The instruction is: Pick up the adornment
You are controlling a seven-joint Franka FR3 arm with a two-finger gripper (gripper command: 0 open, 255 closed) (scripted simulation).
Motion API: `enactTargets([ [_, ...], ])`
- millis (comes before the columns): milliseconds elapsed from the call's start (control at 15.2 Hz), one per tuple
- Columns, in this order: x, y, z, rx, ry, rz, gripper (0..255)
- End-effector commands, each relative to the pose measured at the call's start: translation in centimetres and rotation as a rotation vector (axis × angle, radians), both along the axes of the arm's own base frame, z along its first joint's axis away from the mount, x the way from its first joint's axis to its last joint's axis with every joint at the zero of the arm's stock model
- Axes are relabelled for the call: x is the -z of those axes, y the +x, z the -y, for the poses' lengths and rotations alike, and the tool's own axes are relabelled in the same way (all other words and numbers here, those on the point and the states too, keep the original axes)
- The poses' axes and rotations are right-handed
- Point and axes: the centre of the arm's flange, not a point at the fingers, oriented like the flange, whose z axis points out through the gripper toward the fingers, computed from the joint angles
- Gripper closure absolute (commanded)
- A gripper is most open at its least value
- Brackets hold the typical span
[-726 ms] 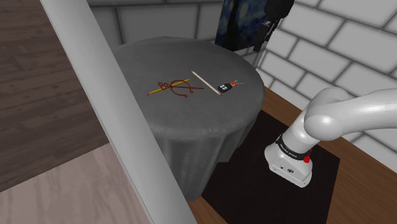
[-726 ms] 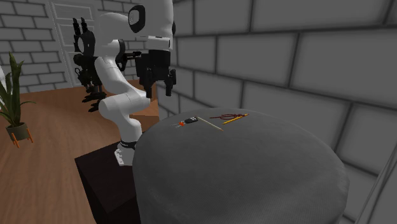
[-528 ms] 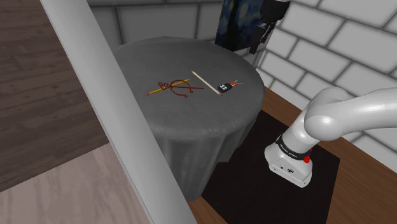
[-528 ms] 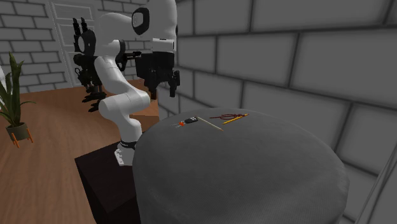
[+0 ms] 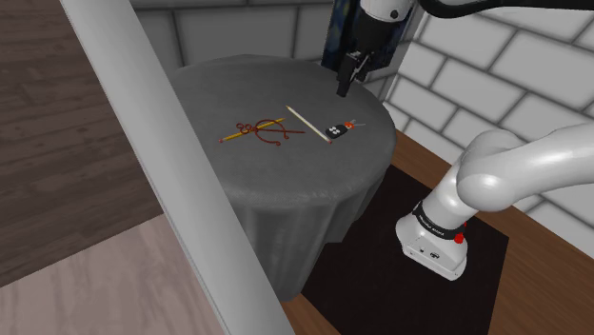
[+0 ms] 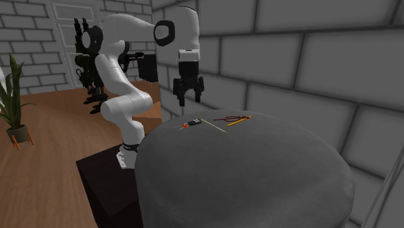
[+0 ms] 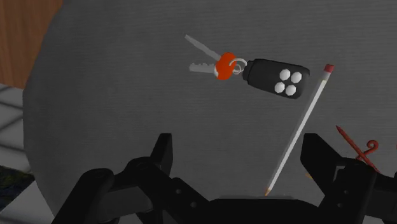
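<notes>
The adornment (image 5: 267, 132) is a thin dark red looped cord lying across a yellow pencil (image 5: 231, 134) near the middle of the round grey cloth-covered table (image 5: 286, 190). It also lies toward the table's far side (image 6: 228, 118), and its red end shows beside one finger (image 7: 364, 150). My black gripper (image 5: 343, 88) hangs open above the table's edge (image 6: 188, 98), well short of the adornment. Below the spread fingers (image 7: 240, 156) lie a black key fob (image 7: 278, 77) with keys and a white pencil (image 7: 299, 127). Nothing is between the fingers.
A thick grey post (image 5: 162, 171) slants across the shoulder view's left foreground. Brick walls stand close behind the table (image 6: 304, 65). A dark blue painting is behind the gripper. My black stand (image 5: 409, 276) sits at the lower right. A potted plant (image 6: 13, 97) stands on the wooden floor.
The arm has swung the gripper down and out from above the stand to over the table's edge near the key fob. The things on the table have not moved.
</notes>
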Motion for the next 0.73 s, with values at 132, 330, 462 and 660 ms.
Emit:
enactTargets([
  [132, 1.9, 1.5, -4.2, 0.019, 0.039, 0.027, 0],
  [330, 2.9, 2.7, -7.3, 0.032, 0.067, 0.046, 0],
  [462, 3.5, 3.6, -9.4, 0.040, 0.085, 0.059, 0],
  [660, 4.3, 4.9, -12.5, 0.053, 0.113, 0.078, 0],
])
